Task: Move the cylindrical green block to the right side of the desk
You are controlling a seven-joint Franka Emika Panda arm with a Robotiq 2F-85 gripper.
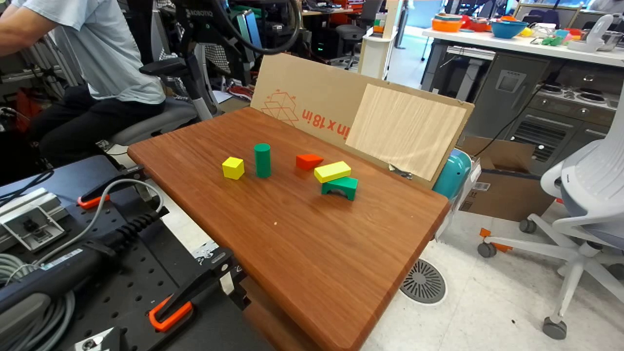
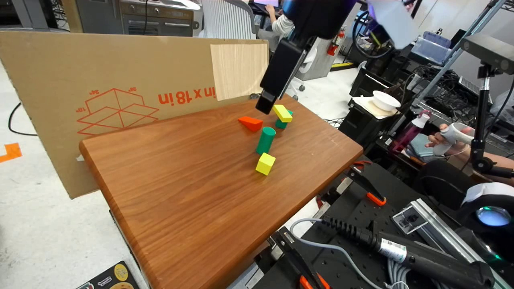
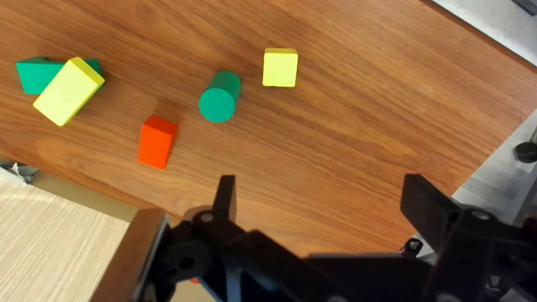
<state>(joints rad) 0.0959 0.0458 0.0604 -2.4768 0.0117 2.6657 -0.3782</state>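
Note:
The cylindrical green block (image 1: 263,162) stands upright on the reddish-brown desk (image 1: 292,243). It stands close beside the yellow cube (image 1: 233,168), apart from it. The cylinder also shows in an exterior view (image 2: 266,140) and in the wrist view (image 3: 217,104), at upper middle. My gripper (image 3: 319,180) is open, its two black fingers wide apart with only desk surface seen between them. The gripper hangs above the desk, apart from the blocks; in an exterior view its finger (image 2: 273,82) shows at the top, and the other finger is not clearly seen there.
An orange-red wedge (image 1: 308,161) lies near the cylinder. A yellow rectangular block (image 1: 333,171) rests on a green arch block (image 1: 341,187). A cardboard sheet (image 2: 140,80) stands along one desk edge. Clamps (image 1: 195,287) and a black perforated table (image 2: 361,249) border the opposite edge.

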